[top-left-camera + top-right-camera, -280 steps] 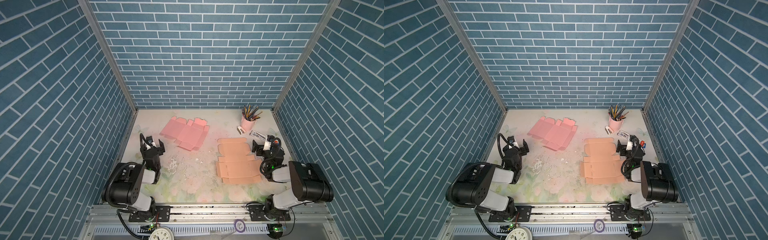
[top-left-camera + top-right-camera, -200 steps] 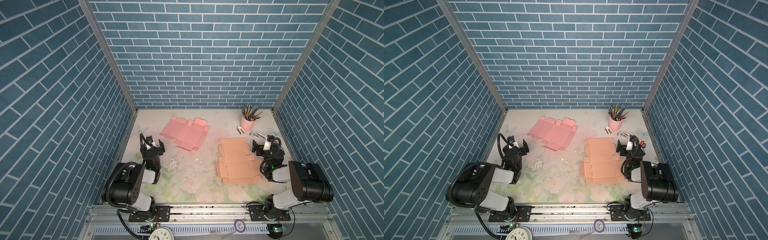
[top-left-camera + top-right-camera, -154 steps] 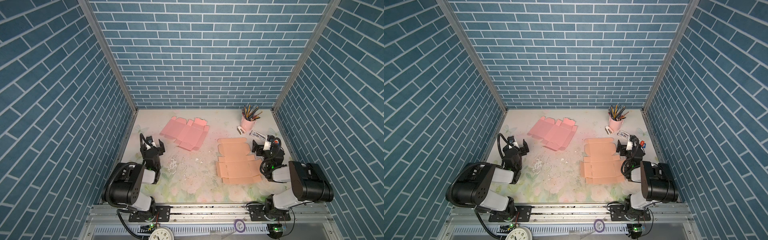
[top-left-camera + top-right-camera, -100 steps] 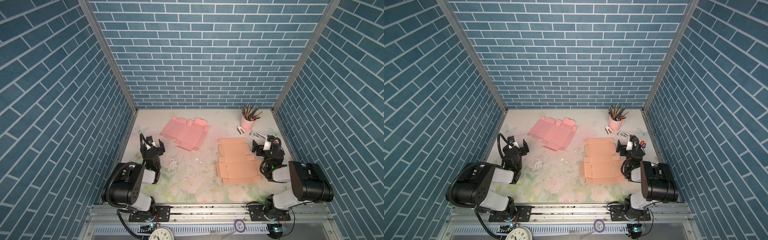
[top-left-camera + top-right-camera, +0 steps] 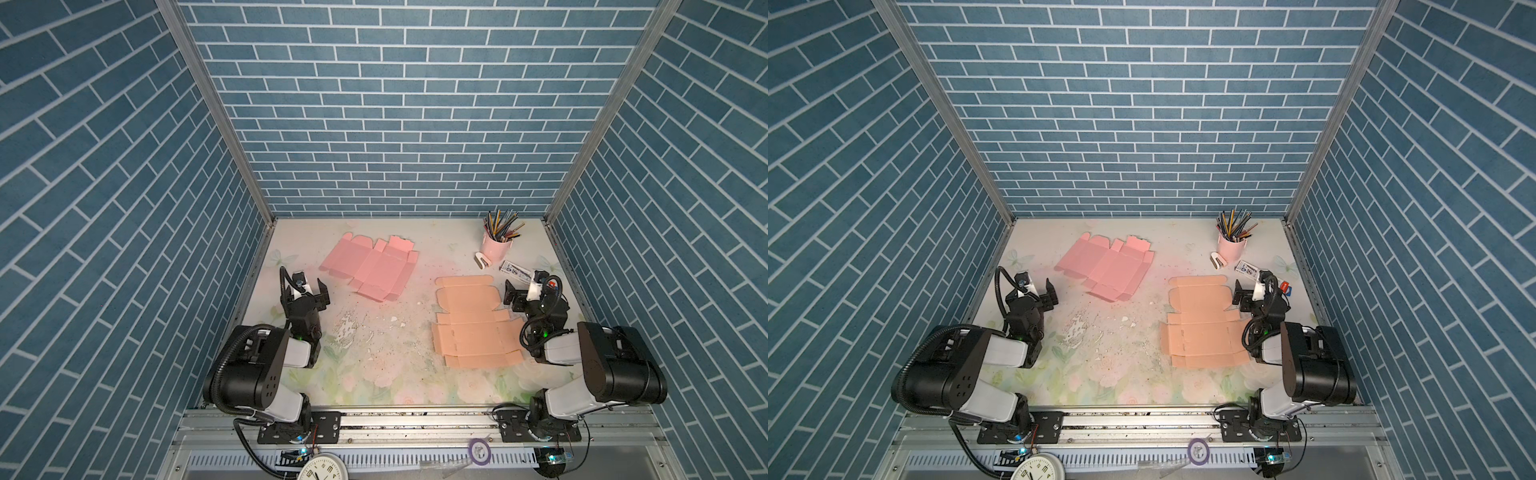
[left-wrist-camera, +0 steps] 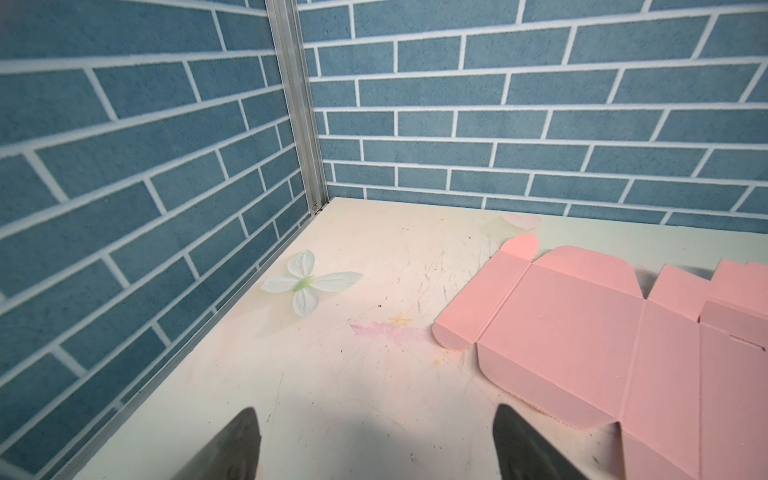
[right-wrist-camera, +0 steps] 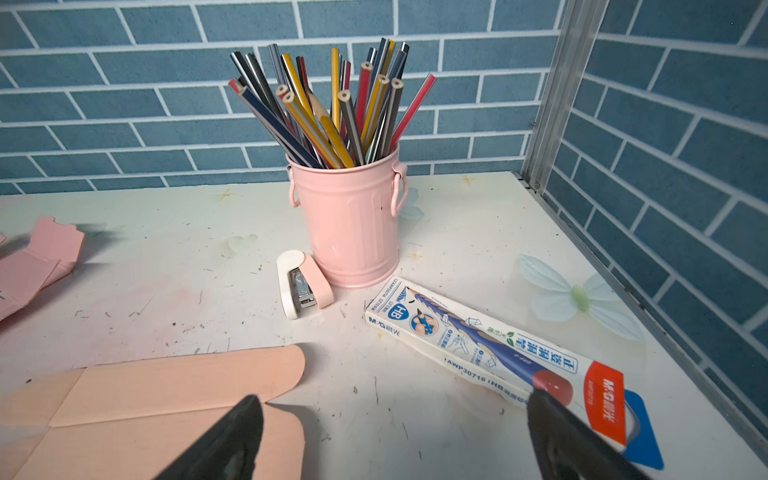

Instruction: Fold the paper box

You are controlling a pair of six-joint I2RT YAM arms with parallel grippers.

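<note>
Left of centre in a top view: left gripper (image 5: 305, 293), jaws apart, empty. Flat pink die-cut paper box (image 5: 370, 268) lies upper centre. Worn white tabletop (image 5: 374, 353) bare between. Flat peach die-cut paper box (image 5: 473, 328) right of centre, its edge just beside right gripper (image 5: 524, 291), jaws apart, empty.

The pink paper box (image 5: 374, 268) and peach paper box (image 5: 469, 332) are plain; the walls (image 5: 395, 124) are blue brick, the tabletop (image 5: 374, 374) pale floral.
</note>
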